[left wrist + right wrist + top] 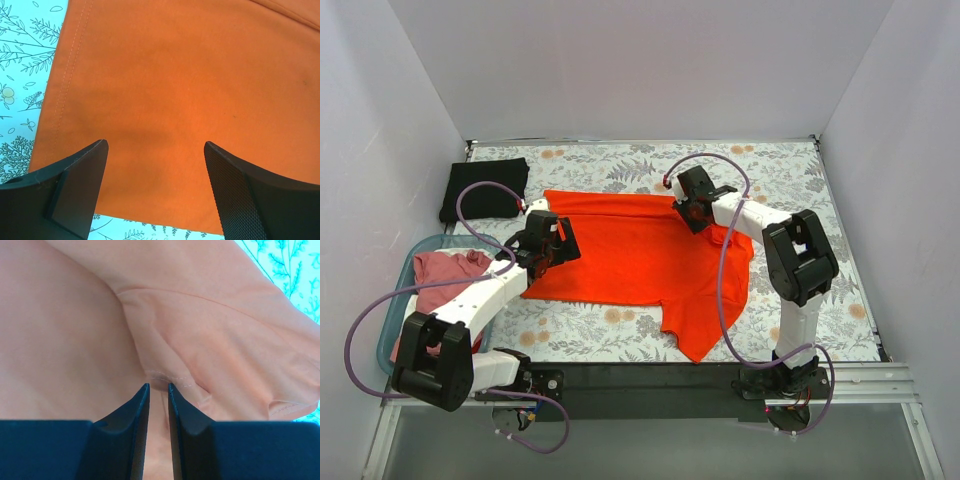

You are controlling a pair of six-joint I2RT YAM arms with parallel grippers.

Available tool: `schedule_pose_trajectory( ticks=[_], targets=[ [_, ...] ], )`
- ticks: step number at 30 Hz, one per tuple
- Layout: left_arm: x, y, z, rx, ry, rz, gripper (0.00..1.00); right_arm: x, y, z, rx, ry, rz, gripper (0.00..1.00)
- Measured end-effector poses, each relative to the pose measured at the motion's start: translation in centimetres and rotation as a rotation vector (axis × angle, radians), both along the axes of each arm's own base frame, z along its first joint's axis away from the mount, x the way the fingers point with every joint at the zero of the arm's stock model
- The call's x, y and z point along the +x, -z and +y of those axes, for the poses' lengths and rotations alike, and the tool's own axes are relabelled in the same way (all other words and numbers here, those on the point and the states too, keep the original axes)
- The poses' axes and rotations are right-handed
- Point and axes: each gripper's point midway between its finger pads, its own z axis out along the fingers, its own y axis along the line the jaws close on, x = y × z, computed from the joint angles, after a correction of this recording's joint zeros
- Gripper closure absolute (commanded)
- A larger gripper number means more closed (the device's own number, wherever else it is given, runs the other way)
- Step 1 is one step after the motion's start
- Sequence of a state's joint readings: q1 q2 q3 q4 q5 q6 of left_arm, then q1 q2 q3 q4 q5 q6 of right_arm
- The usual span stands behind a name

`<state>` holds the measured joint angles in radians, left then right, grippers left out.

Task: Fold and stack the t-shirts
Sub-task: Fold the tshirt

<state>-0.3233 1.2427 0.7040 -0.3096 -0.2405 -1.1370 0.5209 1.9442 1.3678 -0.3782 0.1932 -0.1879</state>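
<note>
A bright orange-red t-shirt [630,255] lies spread on the floral table, one sleeve hanging toward the near edge. My left gripper [558,242] is open just above the shirt's left part, near its hem; in the left wrist view [155,145] flat orange cloth [175,75] and a strip of floral tablecloth show between the jaws. My right gripper [688,207] is at the shirt's far right edge. In the right wrist view [158,386] its jaws are nearly closed but not yet pinching a stitched fold of the shirt [170,377]. A folded black t-shirt [485,190] lies at the back left. A dusty pink t-shirt [445,275] lies in the basket.
A teal plastic basket [408,258] stands at the left edge beside my left arm. White walls close in the table at the left, back and right. Floral tablecloth [800,180] shows at the back right and along the near edge.
</note>
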Motion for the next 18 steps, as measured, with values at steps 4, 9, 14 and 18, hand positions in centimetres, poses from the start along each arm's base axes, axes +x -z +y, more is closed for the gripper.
schedule_pose_trajectory(
  ticks=[4,9,14,18],
  targets=[
    [0.0,0.2,0.0,0.0,0.002,0.006,0.24,0.3,0.7,-0.3,-0.007,0.01,0.007,0.72],
    [-0.1,0.3,-0.1,0.001,0.004,0.011,0.24,0.3,1.9,-0.3,-0.012,0.008,0.028,0.72],
    [-0.1,0.3,-0.1,0.002,0.007,0.012,0.24,0.4,1.9,0.0,-0.001,0.002,0.03,0.75],
    [-0.1,0.4,-0.1,0.0,0.008,0.013,0.24,0.4,1.9,0.1,0.005,-0.002,0.031,0.92]
  ],
)
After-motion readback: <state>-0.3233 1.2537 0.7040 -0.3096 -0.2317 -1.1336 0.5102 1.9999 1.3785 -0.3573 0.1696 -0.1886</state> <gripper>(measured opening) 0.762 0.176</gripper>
